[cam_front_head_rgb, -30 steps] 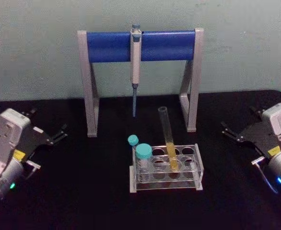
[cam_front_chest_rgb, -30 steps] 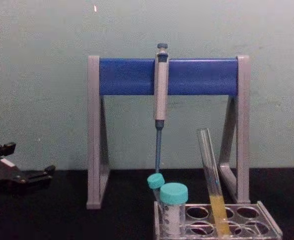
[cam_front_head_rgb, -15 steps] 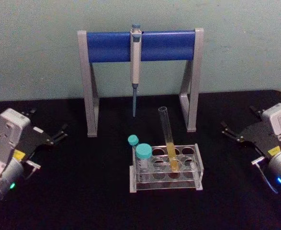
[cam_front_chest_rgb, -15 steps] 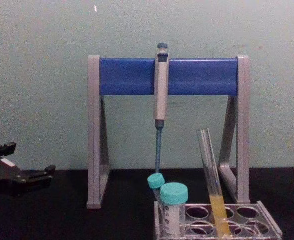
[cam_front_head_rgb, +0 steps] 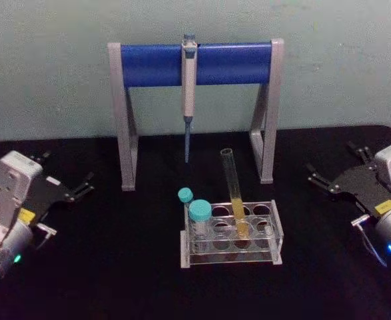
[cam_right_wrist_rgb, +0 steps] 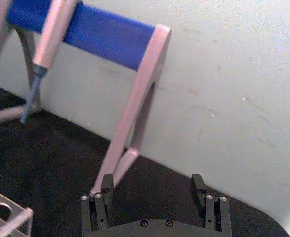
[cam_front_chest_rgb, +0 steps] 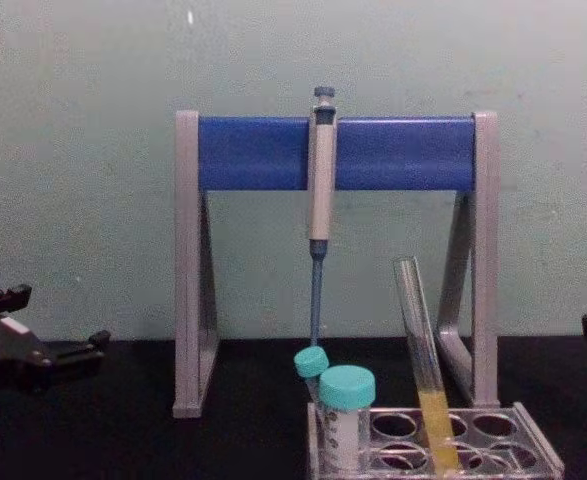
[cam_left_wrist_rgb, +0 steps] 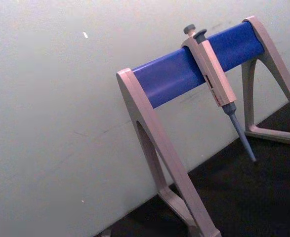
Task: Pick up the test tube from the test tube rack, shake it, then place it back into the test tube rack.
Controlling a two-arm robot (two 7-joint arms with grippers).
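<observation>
The long clear glass tube with yellow liquid (cam_front_head_rgb: pixel 233 190) leans in the low grey see-through rack (cam_front_head_rgb: pixel 230 259), not picked up yet. The left claw (cam_front_head_rgb: pixel 68 167) and right claw (cam_front_head_rgb: pixel 331 163) sit far out, both spread and empty. Next, 1 claw must pinch the tube's top.

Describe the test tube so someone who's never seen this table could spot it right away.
In front of the tall blue-and-grey pipette stand sits a low translucent rack. The test tube leans in it, right of two teal-capped tubes. It alone is long, uncapped clear glass with yellow liquid at the bottom.
</observation>
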